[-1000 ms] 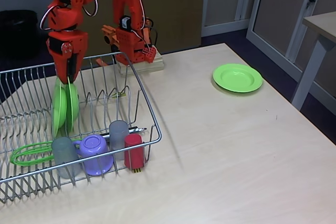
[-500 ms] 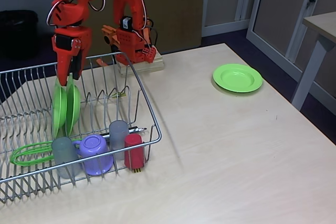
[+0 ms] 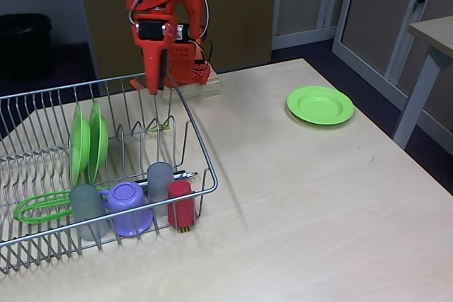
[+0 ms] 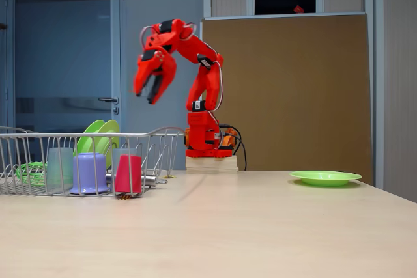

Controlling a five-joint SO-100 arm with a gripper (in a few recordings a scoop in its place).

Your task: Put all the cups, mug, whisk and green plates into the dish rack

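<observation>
— In the dish rack [image 3: 106,167], near left: cups [image 3: 88,205], mug [image 3: 128,206], whisk [image 3: 39,208], two green plates [image 3: 88,143]. Done.
— Far right on the table: last plate [image 3: 320,105], still waiting. Above the rack, gripper [image 4: 151,87] spread, empty.

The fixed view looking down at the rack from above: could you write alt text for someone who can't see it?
A red robot arm's empty gripper hangs above the far rim of a wire dish rack. The rack holds two upright green plates, a green whisk, two grey cups, a purple mug and a red cup. A third green plate lies flat on the table.
</observation>
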